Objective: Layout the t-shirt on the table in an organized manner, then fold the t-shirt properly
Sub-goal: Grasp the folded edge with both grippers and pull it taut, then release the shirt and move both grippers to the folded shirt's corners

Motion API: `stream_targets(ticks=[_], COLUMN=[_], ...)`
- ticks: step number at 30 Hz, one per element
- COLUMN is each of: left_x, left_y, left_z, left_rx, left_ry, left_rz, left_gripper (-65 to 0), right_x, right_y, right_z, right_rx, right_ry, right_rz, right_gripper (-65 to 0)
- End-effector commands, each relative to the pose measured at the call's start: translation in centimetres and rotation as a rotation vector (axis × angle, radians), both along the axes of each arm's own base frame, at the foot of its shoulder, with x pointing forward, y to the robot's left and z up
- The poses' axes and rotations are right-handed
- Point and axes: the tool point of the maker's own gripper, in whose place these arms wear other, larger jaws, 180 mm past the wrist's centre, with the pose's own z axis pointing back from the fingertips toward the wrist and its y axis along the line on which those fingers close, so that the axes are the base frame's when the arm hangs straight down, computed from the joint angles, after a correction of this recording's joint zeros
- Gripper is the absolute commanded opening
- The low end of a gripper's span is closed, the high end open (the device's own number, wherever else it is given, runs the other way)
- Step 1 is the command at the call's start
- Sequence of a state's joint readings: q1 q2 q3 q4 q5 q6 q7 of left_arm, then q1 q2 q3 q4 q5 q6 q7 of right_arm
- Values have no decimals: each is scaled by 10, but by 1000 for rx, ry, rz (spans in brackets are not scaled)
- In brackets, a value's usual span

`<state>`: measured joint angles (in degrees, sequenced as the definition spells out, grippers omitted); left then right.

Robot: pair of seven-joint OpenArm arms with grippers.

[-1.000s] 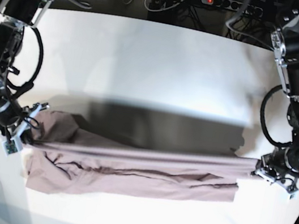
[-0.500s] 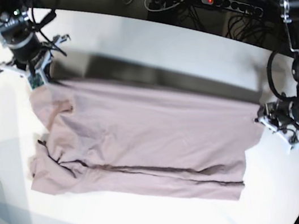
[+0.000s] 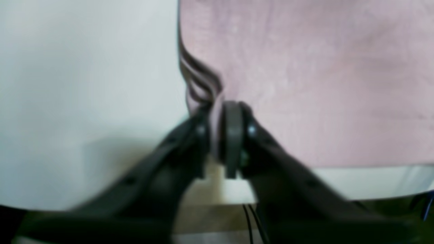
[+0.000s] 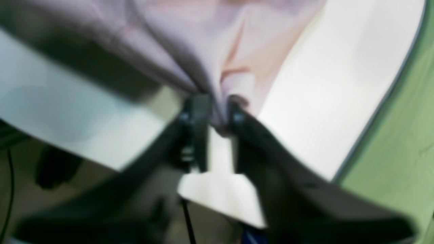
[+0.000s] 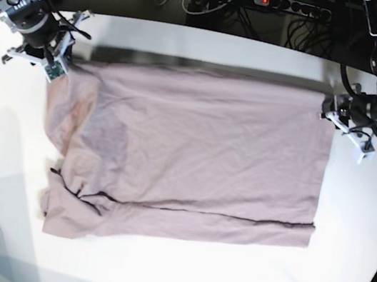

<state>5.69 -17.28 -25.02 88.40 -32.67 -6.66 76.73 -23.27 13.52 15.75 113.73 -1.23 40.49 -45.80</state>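
T-shirt (image 5: 186, 155) now farther up, collar hidden

Bright, even overhead light washes the smooth white matte tabletop (image 5: 190, 47), and the base view bows at its edges like a fisheye. A narrow dark shadow runs along the far edge of the dusty mauve cotton t-shirt (image 5: 194, 149). Both wrist views are soft with blur, their dark gripper fingers (image 3: 232, 135) out of focus.
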Motion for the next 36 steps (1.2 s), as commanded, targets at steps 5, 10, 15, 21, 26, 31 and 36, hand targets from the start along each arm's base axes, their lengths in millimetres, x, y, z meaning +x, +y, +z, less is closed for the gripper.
stream_targets(ticks=[5,10,15,21,26,31,36], left_x=[13,30,45,76,100,122,155], left_y=[15,15,34,6,-21,-22,-11], left_z=[18,60,91,48,21,-5,-21], left_rx=[28,-45,-131,-179,-125,60,171], left_ry=[-51,-196,-329,-209,-170,-202,-293], left_rz=[-1,6,115,124,96,38,45], left_gripper=[-320,-309,-311,-425,-485,-484,-484], right_x=[8,9,10,11,11,10,10], right_y=[-8,-38,-50,-38,-34,-36,-37], right_z=[15,27,32,28,27,26,27], right_rx=[-31,-68,-81,-32,-19,-26,-29], right_ry=[-48,-82,-97,-106,-107,-103,-103], right_rz=[11,-69,-102,-127,-132,-129,-130], right_gripper=[-302,-299,-301,-352,-425,-464,-465])
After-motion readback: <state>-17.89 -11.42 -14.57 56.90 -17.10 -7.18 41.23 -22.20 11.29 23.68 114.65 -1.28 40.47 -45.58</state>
